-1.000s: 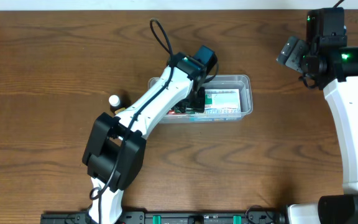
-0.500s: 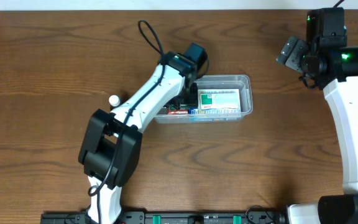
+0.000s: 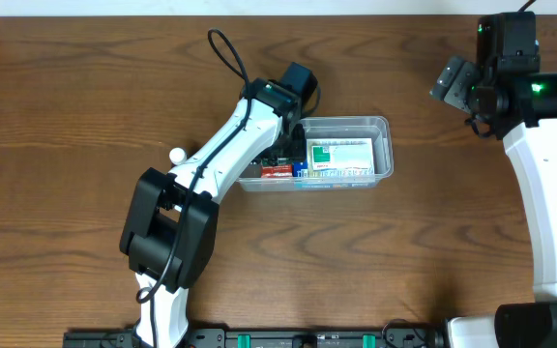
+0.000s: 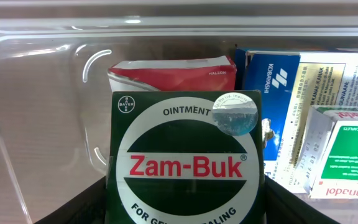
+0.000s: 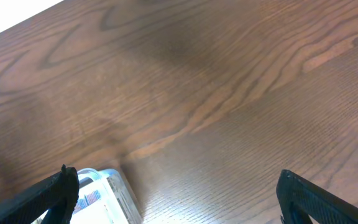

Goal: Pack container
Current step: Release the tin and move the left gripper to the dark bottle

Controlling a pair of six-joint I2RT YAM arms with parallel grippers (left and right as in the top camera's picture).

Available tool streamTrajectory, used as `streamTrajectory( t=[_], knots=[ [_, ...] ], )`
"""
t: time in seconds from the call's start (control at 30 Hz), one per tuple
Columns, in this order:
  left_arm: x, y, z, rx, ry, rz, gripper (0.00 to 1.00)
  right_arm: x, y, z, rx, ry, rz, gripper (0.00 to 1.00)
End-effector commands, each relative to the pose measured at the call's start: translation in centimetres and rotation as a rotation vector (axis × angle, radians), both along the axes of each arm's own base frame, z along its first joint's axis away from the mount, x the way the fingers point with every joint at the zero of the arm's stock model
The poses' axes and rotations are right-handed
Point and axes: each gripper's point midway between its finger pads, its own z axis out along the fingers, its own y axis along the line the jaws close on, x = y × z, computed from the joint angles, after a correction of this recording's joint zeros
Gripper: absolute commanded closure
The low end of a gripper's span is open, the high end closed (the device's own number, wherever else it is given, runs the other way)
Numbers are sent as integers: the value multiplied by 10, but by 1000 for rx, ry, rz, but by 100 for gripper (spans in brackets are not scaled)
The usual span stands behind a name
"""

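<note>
We found the container (image 3: pixel 383 147) lying on the wooden table (image 3: pixel 66 97) a little right of the middle, its long side running left to right. The left gripper (image 4: pixel 188 182) was down inside the container's left end. Its two dark fingers (image 4: pixel 92 202) lay against both sides of a green ointment box (image 4: pixel 188 124), clamped on it. In the left wrist view that box stood face-on to us, and the clear container wall curved round to its left.

Just behind the ointment box we saw a red box (image 4: pixel 173 71), and beside that, to the right, a blue and white box (image 4: pixel 278 93). A white and green Panadol box (image 4: pixel 347 155) lay further right, filling the middle of the container in the overhead view. The container's right end showed bare plastic.

The right gripper (image 5: pixel 178 177) hung well apart from the container, up near the far right of the table, with its fingers spread wide and nothing between them. In its wrist view we made out only one rounded corner of the container, low on the left.

A small white object (image 3: pixel 175 153) sat on the table left of the container, partly hidden by the left arm; we could not tell what it was.
</note>
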Motion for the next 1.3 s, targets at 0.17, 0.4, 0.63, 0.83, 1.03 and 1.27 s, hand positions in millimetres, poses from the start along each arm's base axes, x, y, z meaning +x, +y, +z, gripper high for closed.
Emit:
streamTrajectory(
  t=[0.17, 0.4, 0.63, 0.83, 1.03, 1.27],
  knots=[
    [-2, 5, 1, 15, -2, -10, 21, -1, -4, 3, -18, -4, -3, 1],
    [-2, 4, 1, 13, -3, -10, 18, -1, -4, 3, -18, -4, -3, 1],
    [9, -3, 57, -22, -69, -56, 18, -1, -4, 3, -18, -4, -3, 1],
    [8, 9, 131, -36, -193, -131, 17, -1, -4, 3, -18, -4, -3, 1],
    [3, 88, 149, 74, -163, -6, 10, -1, -4, 3, -18, -4, -3, 1],
    [-10, 160, 121, 132, -2, 94, 9, -1, -4, 3, -18, -4, -3, 1]
  ],
)
